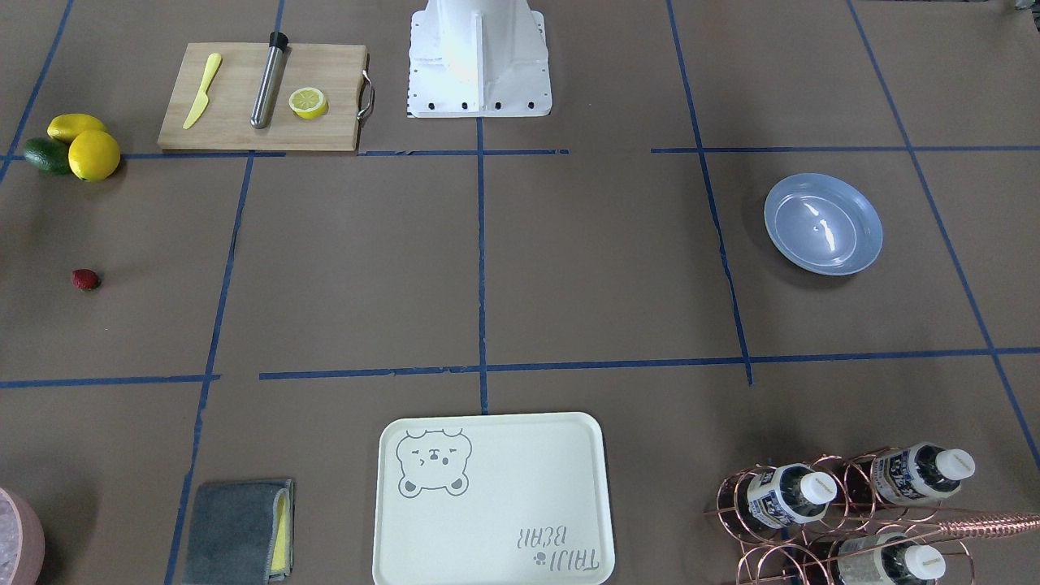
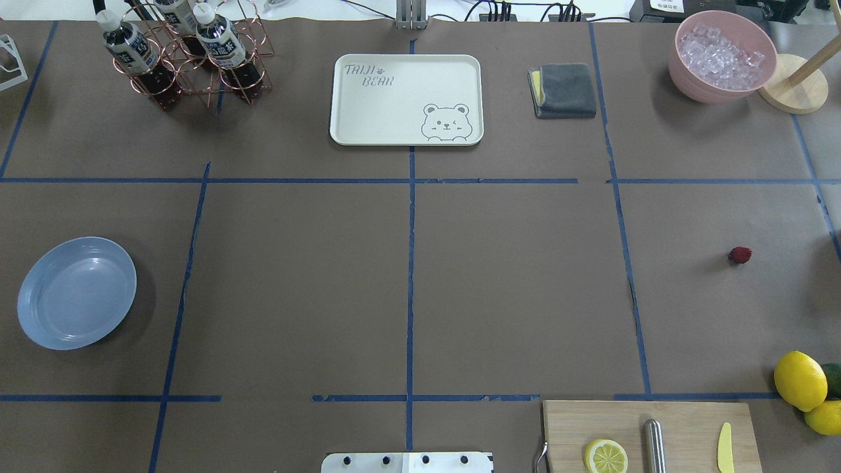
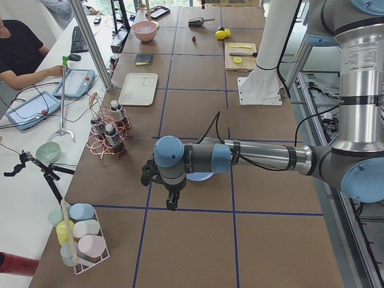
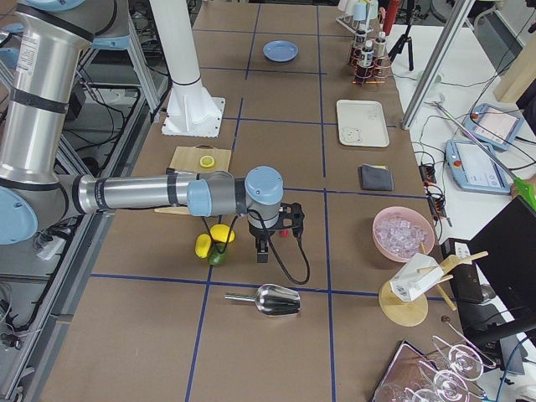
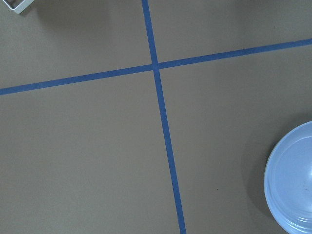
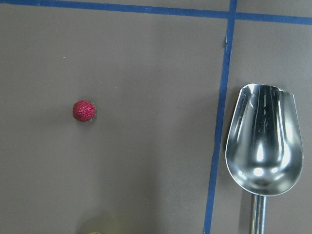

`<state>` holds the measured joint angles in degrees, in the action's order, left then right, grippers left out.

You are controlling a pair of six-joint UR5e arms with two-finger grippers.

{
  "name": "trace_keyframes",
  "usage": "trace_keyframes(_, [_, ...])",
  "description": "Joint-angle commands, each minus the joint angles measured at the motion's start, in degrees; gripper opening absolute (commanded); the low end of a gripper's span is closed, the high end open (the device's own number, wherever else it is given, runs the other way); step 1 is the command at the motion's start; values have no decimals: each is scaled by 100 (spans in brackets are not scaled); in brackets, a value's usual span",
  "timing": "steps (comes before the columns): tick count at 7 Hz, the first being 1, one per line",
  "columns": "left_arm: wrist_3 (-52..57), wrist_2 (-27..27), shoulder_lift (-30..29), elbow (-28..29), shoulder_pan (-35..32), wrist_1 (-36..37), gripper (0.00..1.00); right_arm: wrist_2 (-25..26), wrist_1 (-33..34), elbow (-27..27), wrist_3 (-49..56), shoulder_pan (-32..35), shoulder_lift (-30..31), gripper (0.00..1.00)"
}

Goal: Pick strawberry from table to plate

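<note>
The strawberry (image 2: pixel 740 255) lies on the counter (image 2: pixel 512 289) near its right edge; the plate (image 2: pixel 75 292) sits by the left edge. It looks tiny, light and likely soft, so pinch gently across its middle. Whether the left tool (image 3: pixel 171 200) or right tool (image 4: pixel 263 249) is spread, I cannot tell.

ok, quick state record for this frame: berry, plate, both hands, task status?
strawberry: on the table, robot's right side, nothing touching it
plate: empty, robot's left side, far from the strawberry
left hand: above the table beside the plate; open or shut cannot tell
right hand: above the table near the strawberry; open or shut cannot tell
nearby: metal scoop across a tape line from the strawberry
status: strawberry not yet picked
</note>
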<state>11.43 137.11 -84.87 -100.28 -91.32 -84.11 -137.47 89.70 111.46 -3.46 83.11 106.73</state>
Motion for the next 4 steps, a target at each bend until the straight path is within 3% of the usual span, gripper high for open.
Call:
trace_keyframes(1, [226, -17, -64, -61, -9, -52, 100, 10, 3, 16, -6, 12, 14, 100])
trace_keyframes(4, [228, -18, -118, 86, -18, -114, 100, 19, 3, 16, -76, 12, 6, 100])
